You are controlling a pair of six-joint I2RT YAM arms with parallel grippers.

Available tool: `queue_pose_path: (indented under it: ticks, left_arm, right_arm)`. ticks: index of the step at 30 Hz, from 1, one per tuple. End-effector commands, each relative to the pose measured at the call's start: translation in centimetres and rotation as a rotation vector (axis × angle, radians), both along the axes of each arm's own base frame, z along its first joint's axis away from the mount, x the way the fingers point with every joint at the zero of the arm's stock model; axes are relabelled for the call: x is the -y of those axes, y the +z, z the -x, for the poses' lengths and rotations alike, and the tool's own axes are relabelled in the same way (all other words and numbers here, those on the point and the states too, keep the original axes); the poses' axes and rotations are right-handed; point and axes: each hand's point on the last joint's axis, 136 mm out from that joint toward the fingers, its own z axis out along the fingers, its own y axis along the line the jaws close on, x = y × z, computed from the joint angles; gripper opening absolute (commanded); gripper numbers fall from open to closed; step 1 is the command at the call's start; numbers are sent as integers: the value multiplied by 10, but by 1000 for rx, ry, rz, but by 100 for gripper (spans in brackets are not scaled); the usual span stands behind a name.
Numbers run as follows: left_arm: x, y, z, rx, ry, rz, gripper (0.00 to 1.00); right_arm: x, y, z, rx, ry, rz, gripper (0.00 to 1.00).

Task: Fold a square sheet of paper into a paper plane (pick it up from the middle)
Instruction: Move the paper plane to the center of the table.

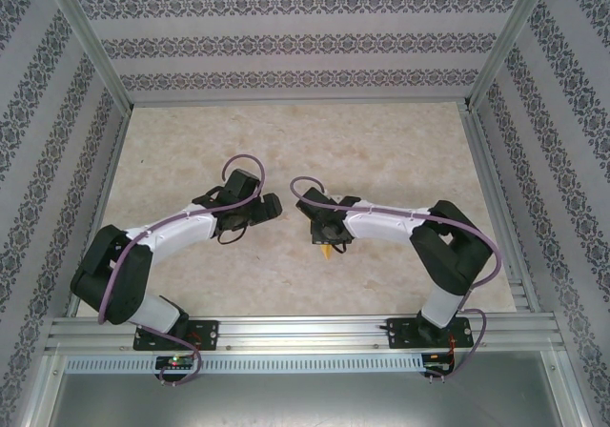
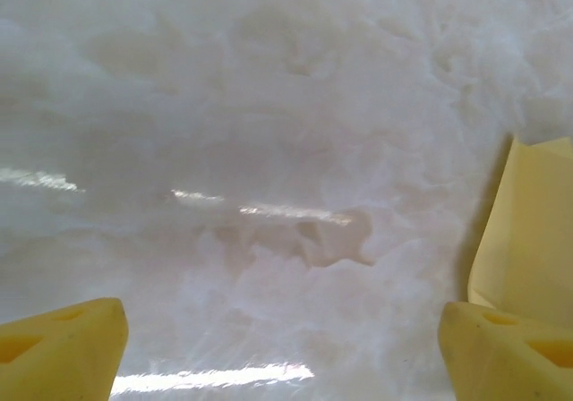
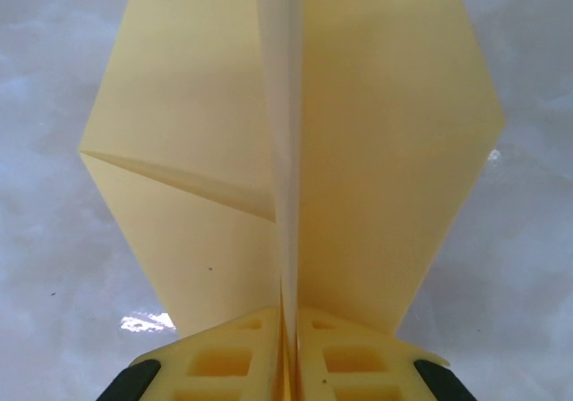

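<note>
Right gripper [image 3: 288, 334] has yellow moulded fingers with square recesses and its jaws are squeezed nearly together, pinching the raised centre crease of the small yellow-orange folded paper plane [image 3: 376, 141]. Right wrist view: the crease runs straight up the middle away from the fingers, and a wing spreads out on each side. Both wings taper in toward the grip and widen to a blunt corner on either edge. The left wing carries one diagonal fold line. The glossy off-white marbled table [image 3: 54, 79] lies under it; can't tell whether the wings touch the surface or hang just above. From the top camera the plane is a small yellow tip poking out under the right gripper, near the table's middle, a bit right of centre and toward the arms' side. Left gripper [image 2: 282, 343] is spread wide: its yellow fingertips [image 2: 63, 352] sit at the two bottom corners of the left wrist view, well apart, with bare table between them and nothing held. In that view one edge of the plane shows at the far right, just above the right-hand fingertip; contact can't be told. From above, the two grippers face each other across a small gap, not touching, both arms bent inward. Patterned grey-and-white wallpaper walls [image 1: 305, 41] and a silver aluminium frame [image 1: 286, 330] enclose the table.
</note>
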Motion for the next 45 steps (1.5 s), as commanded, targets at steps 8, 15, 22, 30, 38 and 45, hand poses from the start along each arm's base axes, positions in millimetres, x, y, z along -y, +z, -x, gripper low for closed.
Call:
queue_pose_path:
  ticks: [8,15,22,30,38,45]
  left_arm:
    - [-20,-1,5,1,25,-66,100]
    - [-25,-2,7,-2,28,-77,100]
    - [-38,-2,10,-10,45,-95,100]
    - [-55,-3,16,-25,83,-88,100]
    - [-62,3,20,-20,93,-89,100]
    - [-61,6,19,-7,73,-85,100]
  right_arm:
    - [1,-13,-7,19,-46,17,17]
    - [5,-34,4,17,-77,48,11]
    - [-7,22,-27,169,-30,62,9]
    - [-38,50,-95,243,42,-13,9]
    - [-57,46,-151,277,63,-42,8]
    - [-57,13,-161,215,46,-33,11]
